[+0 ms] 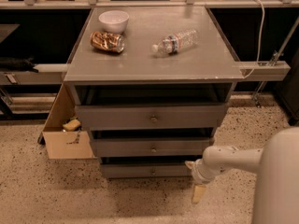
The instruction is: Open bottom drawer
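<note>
Bottom drawer [131,171]: lowest of three grey fronts in the cabinet under the worktop [140,66], just above the speckled floor. Its front is slim and flat, with a small round knob [153,171] at centre. A dark gap shows between its upper edge and the middle drawer [121,147]. The top drawer [117,117] has the tallest front and sits furthest forward.

Hand [194,178]: low at the cabinet's right, beside the right end of the bottom drawer front and clear of the knob. It is spread and holds nothing. One tan fingertip [189,164] lies close to the drawer's right end; the other points down at the floor. The white arm runs off to the right.

On the worktop: a white bowl [114,20] at rear left, a crushed drink can [107,41] just in front of it, and a water bottle [175,42] lying on its side near centre.

Left of the cabinet, an open cardboard box [65,141] stands on the floor.
</note>
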Action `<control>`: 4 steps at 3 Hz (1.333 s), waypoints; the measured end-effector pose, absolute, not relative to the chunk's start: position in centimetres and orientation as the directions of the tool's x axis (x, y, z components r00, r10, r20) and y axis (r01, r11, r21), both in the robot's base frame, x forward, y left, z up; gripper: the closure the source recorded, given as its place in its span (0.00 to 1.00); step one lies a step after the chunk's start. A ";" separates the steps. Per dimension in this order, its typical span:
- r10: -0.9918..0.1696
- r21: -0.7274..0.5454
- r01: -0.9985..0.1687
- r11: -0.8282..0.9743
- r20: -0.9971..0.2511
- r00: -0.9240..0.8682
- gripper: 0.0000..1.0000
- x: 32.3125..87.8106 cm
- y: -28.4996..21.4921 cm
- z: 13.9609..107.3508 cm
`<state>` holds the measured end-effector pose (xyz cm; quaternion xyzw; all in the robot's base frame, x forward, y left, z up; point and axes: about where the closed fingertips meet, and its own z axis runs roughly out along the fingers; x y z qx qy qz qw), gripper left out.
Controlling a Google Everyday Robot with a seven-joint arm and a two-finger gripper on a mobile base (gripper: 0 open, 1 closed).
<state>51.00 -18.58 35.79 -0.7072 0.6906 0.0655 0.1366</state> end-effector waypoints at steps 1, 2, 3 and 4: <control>-0.961 -0.091 -0.996 -0.007 -0.276 0.032 0.00 52.3 -19.9 28.8; -0.957 -0.085 -0.996 -0.006 -0.288 0.030 0.00 53.4 -20.3 25.6; -0.948 -0.113 -0.993 -0.021 -0.315 0.055 0.00 54.9 -19.5 24.0; -0.934 -0.141 -0.990 -0.030 -0.349 0.078 0.00 56.6 -18.7 22.7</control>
